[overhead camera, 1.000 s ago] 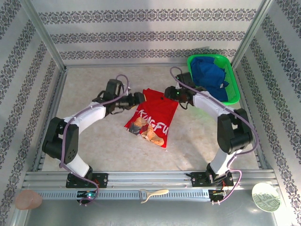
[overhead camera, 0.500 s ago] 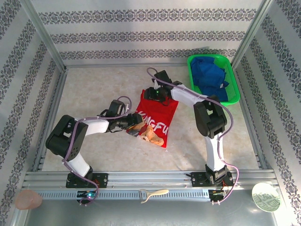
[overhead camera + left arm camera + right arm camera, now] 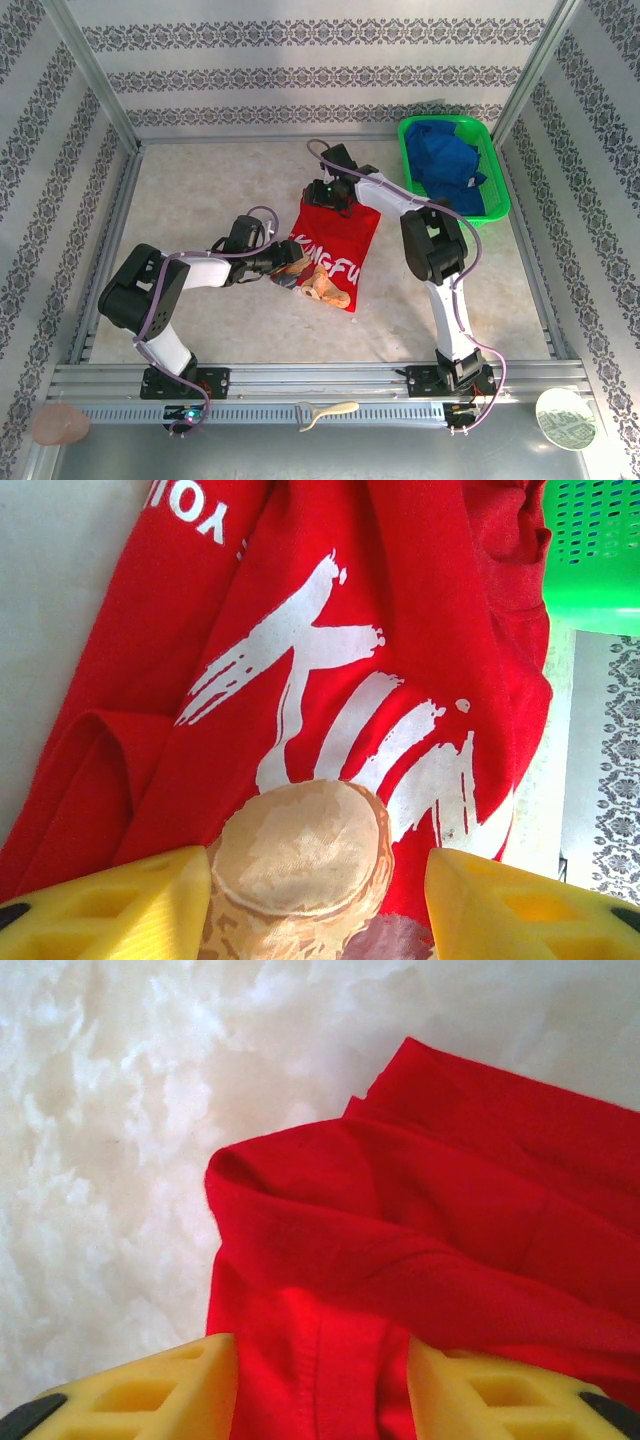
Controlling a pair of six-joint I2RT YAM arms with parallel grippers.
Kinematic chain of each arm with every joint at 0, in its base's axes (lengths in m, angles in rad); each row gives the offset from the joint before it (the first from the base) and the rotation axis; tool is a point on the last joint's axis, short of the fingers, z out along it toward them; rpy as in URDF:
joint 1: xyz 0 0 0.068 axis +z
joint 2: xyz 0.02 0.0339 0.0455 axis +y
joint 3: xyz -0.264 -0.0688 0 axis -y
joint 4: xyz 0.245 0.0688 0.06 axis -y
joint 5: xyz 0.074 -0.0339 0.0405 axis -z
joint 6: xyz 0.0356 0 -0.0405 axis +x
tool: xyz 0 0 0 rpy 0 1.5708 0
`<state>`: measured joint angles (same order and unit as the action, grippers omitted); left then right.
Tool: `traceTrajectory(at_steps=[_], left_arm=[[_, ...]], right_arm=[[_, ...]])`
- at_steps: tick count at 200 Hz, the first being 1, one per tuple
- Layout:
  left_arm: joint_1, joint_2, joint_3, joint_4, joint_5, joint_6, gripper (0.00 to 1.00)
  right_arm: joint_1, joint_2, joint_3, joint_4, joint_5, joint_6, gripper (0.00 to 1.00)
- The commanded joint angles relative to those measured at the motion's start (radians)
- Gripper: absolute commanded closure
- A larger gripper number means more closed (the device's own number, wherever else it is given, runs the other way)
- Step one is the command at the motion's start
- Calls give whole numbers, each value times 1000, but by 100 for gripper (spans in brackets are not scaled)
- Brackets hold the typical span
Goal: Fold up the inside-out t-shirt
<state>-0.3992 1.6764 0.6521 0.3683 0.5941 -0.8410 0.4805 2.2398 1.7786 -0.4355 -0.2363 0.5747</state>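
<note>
Both arms have just come in to the red t-shirt (image 3: 335,240) on the bench (image 3: 190,190), so its cloth now lies between the part-open left fingers (image 3: 110,910) and the part-open right fingers (image 3: 150,1390), ready for pinching and folding.

Shirt: I see the red t-shirt (image 3: 335,232) lying mid-table in a rough oblong, with white lettering and a tan print facing up.
Left gripper: my left gripper (image 3: 287,262) sits at the shirt's left edge, beside the print.
Right gripper: my right gripper (image 3: 325,192) is at the shirt's far edge.
Jaws: both stand part open.
Basket: a green basket (image 3: 440,121) in the far right corner holds a blue garment (image 3: 445,160), apart from the shirt.
</note>
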Motion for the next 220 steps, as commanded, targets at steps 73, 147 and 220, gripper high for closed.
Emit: traceTrajectory(at_steps=[73,147,220], left_arm=[[-1,63,-60,16,-8,-20,42],[-3,81,-69,47,-2,-34,43],[-2,91,-76,59,6,-43,43]], right_arm=[[-31,17,145,-64,22,-58,100],[-2,-122,-90,9,59,-44,54],[-5,24,62,-30,59,-34,48]])
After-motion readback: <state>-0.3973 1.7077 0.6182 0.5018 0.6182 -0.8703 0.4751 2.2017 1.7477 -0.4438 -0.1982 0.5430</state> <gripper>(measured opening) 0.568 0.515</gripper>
